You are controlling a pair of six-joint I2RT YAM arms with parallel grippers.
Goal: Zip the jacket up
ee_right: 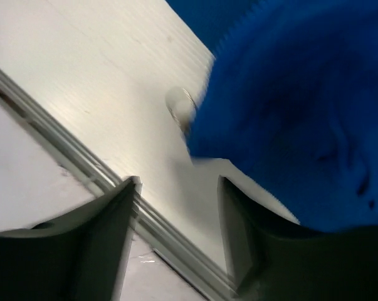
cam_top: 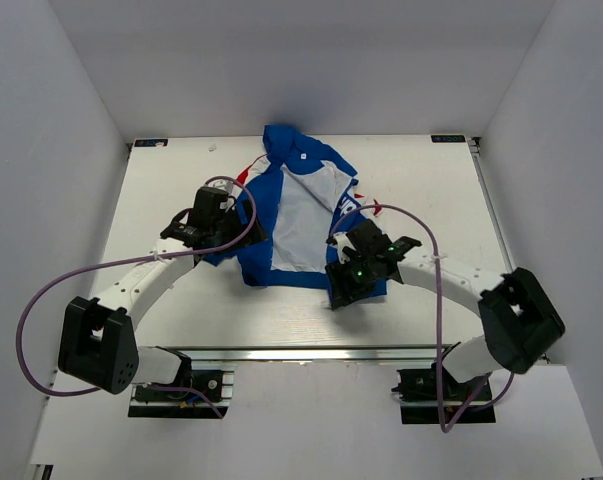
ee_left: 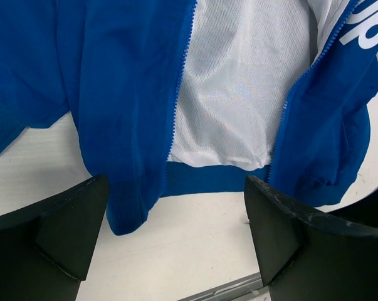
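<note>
i see the jacket (cam_top: 299, 210) lying unzipped on the table (cam_top: 181, 175), left gripper (ee_left: 176, 180) spread wide over its hem, right gripper (ee_right: 176, 183) parted beside its right corner, holding nothing.

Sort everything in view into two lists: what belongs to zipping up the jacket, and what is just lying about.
Belongs: jacket, its open zipper, left claw, right claw.
Just there: table, metal rail, purple cables, small white speck.
</note>
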